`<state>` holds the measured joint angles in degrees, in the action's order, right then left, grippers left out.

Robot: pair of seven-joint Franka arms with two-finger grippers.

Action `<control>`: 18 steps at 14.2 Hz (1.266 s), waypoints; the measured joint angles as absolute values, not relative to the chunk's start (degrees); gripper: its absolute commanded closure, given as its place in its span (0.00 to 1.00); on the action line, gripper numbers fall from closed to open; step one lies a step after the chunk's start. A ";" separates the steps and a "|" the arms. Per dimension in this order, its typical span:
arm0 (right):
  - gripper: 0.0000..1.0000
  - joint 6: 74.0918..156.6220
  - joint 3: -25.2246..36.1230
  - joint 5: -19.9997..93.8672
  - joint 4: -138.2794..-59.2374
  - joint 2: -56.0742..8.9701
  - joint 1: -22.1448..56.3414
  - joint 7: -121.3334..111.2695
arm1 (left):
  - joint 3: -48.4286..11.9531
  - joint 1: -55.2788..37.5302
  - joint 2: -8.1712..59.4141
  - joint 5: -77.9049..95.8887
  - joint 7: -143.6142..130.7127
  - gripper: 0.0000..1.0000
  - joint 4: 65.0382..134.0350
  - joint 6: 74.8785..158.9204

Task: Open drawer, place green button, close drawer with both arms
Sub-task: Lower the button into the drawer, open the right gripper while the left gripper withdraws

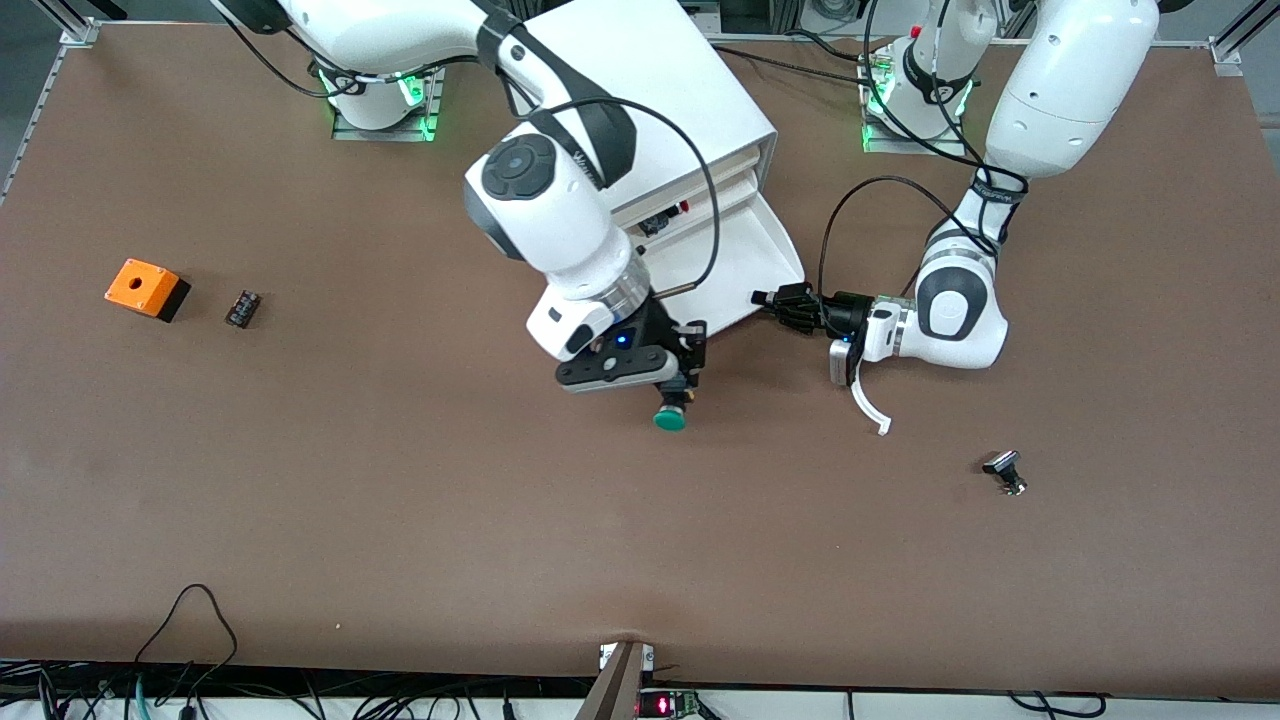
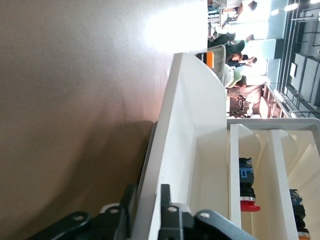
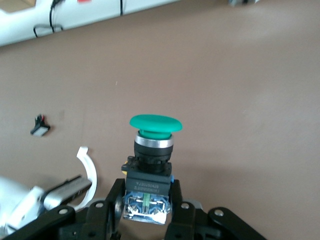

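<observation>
The lowest drawer (image 1: pixel 752 250) of the white cabinet (image 1: pixel 650 80) stands pulled open, and the part of its tray that shows is bare. My left gripper (image 1: pixel 768 298) is opening around the drawer's front wall (image 2: pixel 185 125), with one finger (image 2: pixel 128 200) outside it and one inside. My right gripper (image 1: pixel 686 385) is shut on the black body of the green-capped button (image 1: pixel 670 417). It holds the button in the air over bare table just off the drawer's front. In the right wrist view the gripper (image 3: pixel 146 200) clamps the button (image 3: pixel 155 123) with its cap pointing away.
The middle drawer (image 1: pixel 665 220) shows a black-and-red part (image 2: pixel 247 192). An orange box with a hole (image 1: pixel 146 288) and a small black part (image 1: pixel 243 308) lie toward the right arm's end. A black flat-capped button (image 1: pixel 1005 470) lies toward the left arm's end.
</observation>
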<state>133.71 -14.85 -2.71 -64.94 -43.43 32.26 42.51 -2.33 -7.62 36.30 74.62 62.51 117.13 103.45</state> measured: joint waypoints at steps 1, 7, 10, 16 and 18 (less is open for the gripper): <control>1.00 133.70 -14.57 -2.71 -64.76 -44.44 33.79 43.18 | -2.26 -7.60 36.43 74.62 61.81 0.00 116.95 103.55; 1.00 129.86 -13.41 -2.18 -64.29 -49.35 39.55 51.09 | -1.32 -7.26 33.01 61.92 44.41 0.00 112.58 103.58; 1.00 125.42 -13.41 -0.47 -64.37 -50.14 41.23 57.86 | -1.24 -6.84 27.77 48.33 27.36 0.00 110.00 103.54; 1.00 122.64 -13.43 2.81 -65.84 -50.72 44.52 67.79 | -2.73 -7.40 22.37 23.70 -4.04 0.00 104.48 100.80; 0.48 121.02 -13.43 2.91 -65.84 -50.71 45.59 70.88 | -3.23 -8.42 21.96 14.40 -12.94 0.00 99.97 99.03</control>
<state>121.02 -13.43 2.91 -65.84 -50.71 45.59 70.88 -3.23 -8.42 21.96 14.40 -12.94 99.97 99.03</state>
